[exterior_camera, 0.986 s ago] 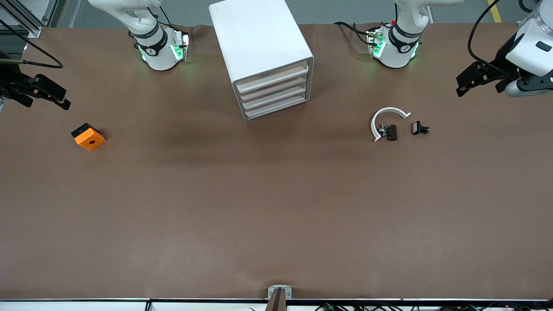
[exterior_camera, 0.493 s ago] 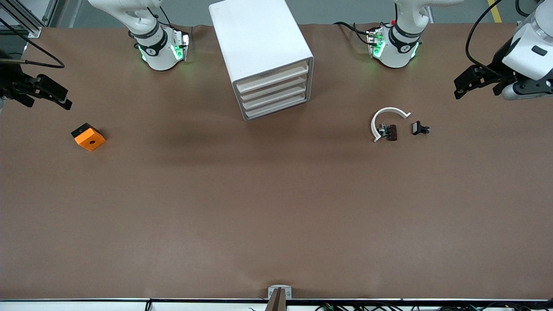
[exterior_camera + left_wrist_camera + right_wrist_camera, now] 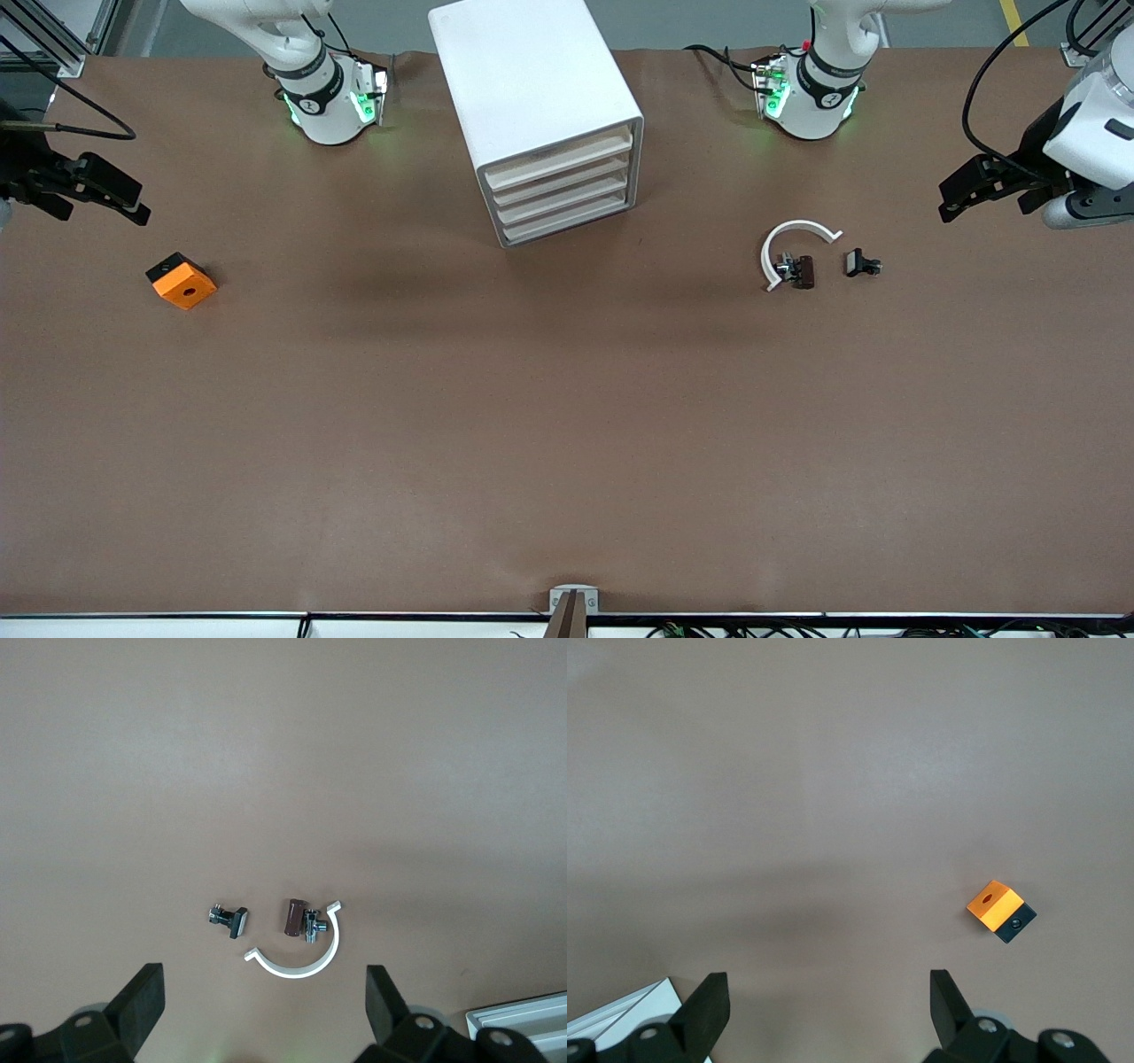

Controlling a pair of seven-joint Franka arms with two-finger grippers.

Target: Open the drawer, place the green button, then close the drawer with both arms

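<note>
1. Both grippers have shifted a little since a second ago, and nothing on the table (image 3: 567,425) has moved. The left gripper (image 3: 946,202) now hangs slightly lower in the front view, over the table's edge at the left arm's end. The right gripper (image 3: 137,206) has crept in over the edge at the right arm's end.
2. Both grippers stand wide open and hold nothing.
3. The drawer (image 3: 567,228) is the lowest of four in the white cabinet (image 3: 532,80) and is shut flush. The cabinet stands at the table's edge where the bases stand, between the two bases.
4. We cannot find the button in any view.
   - An orange cube (image 3: 182,281) lies near the right arm's edge.
   - A white curved piece (image 3: 793,232) lies toward the left arm's end with two small dark parts (image 3: 802,271) beside it.
5. We judge the drawer to be a light, stiff plastic tray that should slide easily.
   - We see no handle, so the hold would be the thin lip along its cream front.
   - The smooth cabinet may skid when the drawer is pulled, so we would have the other arm brace its top.
6. The button, once found, should be tiny, light and prone to roll. We would pinch it across the body, not by the cap.
</note>
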